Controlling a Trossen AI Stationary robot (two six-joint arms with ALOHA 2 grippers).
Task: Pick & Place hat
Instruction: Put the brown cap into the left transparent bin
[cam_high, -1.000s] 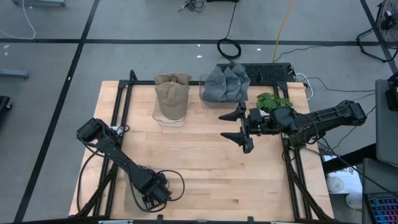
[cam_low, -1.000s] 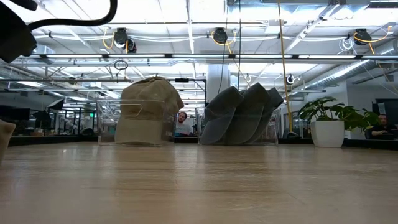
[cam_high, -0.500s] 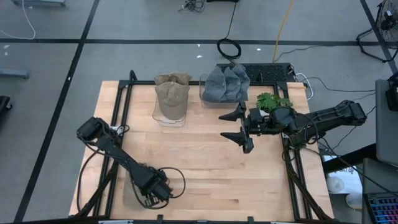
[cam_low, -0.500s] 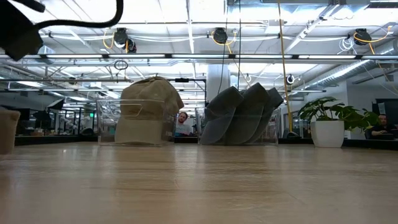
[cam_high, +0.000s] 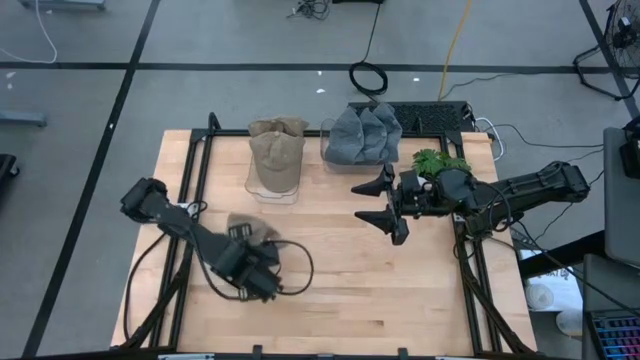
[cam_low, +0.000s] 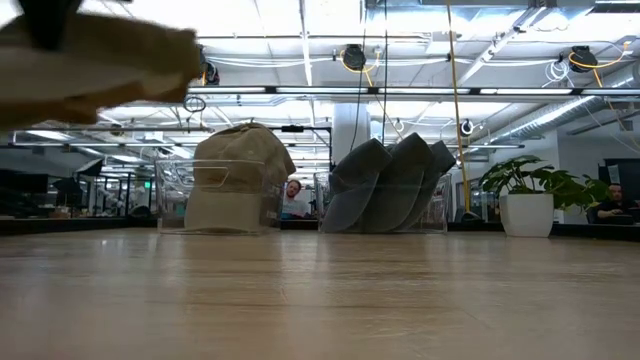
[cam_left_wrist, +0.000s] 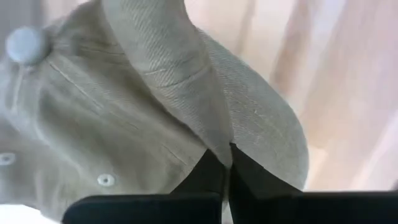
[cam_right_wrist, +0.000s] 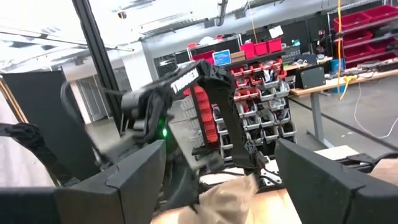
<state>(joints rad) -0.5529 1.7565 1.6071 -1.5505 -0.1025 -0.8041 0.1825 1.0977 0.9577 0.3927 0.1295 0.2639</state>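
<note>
A tan hat hangs in the air over the table's near left part, with my left gripper shut on it. The low view has it as a tan blur high above the tabletop. The left wrist view shows its crown button and brim. My right gripper waits open, raised and level, right of the table's middle. My left gripper pinches a raised fold of the hat's cloth between its two fingers, where the crown meets the brim. The fingers come from above, pointing down. The hat is lifted clear of the table, spread out below the fingers.
At the far edge stand a clear bin with more tan hats and a clear bin with grey hats. A potted plant stands at the far right. Bare wood lies between the arms.
My left gripper has risen from the table's near left corner and gone toward the far edge and a little right. The tan hat, which lay on the table, has come up with it and now hangs clear of the wood.
</note>
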